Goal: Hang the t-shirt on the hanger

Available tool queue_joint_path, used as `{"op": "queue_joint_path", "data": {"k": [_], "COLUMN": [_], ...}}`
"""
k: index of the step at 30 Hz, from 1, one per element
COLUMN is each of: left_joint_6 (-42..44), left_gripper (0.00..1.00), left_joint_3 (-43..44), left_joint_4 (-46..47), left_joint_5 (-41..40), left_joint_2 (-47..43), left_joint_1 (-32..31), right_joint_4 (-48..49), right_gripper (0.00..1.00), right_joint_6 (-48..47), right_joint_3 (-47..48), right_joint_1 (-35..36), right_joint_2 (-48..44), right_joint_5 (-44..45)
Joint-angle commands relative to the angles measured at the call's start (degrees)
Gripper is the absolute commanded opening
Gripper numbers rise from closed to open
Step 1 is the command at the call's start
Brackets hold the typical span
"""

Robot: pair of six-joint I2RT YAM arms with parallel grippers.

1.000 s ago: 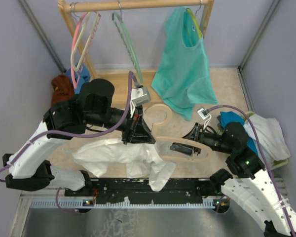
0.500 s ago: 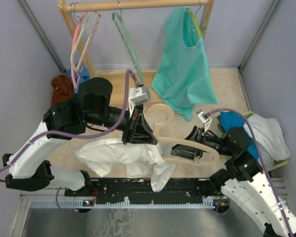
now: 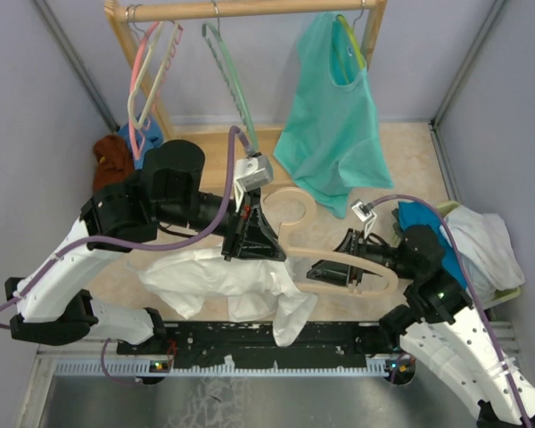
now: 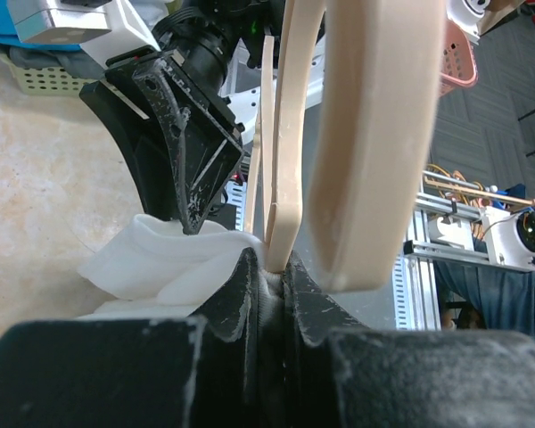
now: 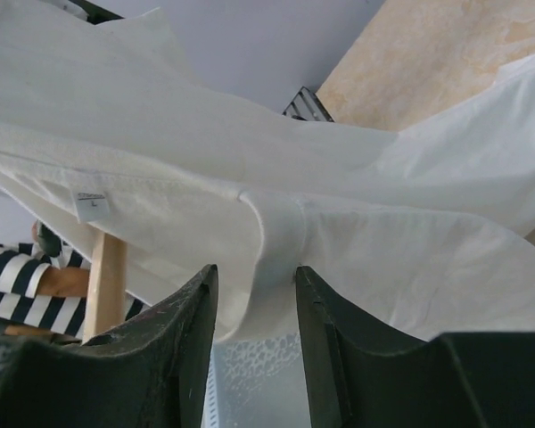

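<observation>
A wooden rack [image 3: 250, 9] stands at the far side of the beige counter [image 3: 410, 152]. Pink hangers [image 3: 147, 76] and a thin green hanger [image 3: 232, 76] hang empty from its rail. To their right a teal sleeveless top [image 3: 330, 125] hangs on a yellow-green hanger [image 3: 352, 40]. At the rack's left foot a rust-brown garment [image 3: 113, 159] lies crumpled, touching a blue garment [image 3: 150, 135]. At the counter's right edge a pale basket [image 3: 508, 294] holds a blue cloth [image 3: 419, 217] and a whitish cloth [image 3: 486, 245]. Off the counter, the left wrist view shows a pink basket [image 4: 459, 62].
</observation>
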Motion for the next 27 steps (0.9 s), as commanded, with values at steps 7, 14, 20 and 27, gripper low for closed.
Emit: {"op": "queue_joint_path", "data": {"k": [7,14,20,27], "left_joint_6": [-0.2,0.2,1.0,1.7], "left_gripper": [0.00,0.00,0.00,0.00], "left_joint_3": [-0.5,-0.5,-0.8,3.8], "left_joint_4": [3.9,3.9,2.6,-2.1], "left_joint_5": [1.6,1.2,-3.1,-11.4], "left_joint_2": [-1.3,-0.9,-2.2,-3.4], "left_joint_1": [0.0,0.0,0.0,0.0], "right_joint_4": [-1.9,-0.7,-5.5,-20.6], "right_gripper": [0.41,0.21,0.00,0.00], "right_joint_6": [-3.4,-3.4,-3.7,-6.5], "right_joint_3": [1.9,2.3,3.8,13.6], "right_joint_1": [0.1,0.1,0.1,0.1], "right_joint_2": [2.4,3.7,2.0,-1.3], "right_joint_5": [1.6,2.6,10.5,28.9]}}
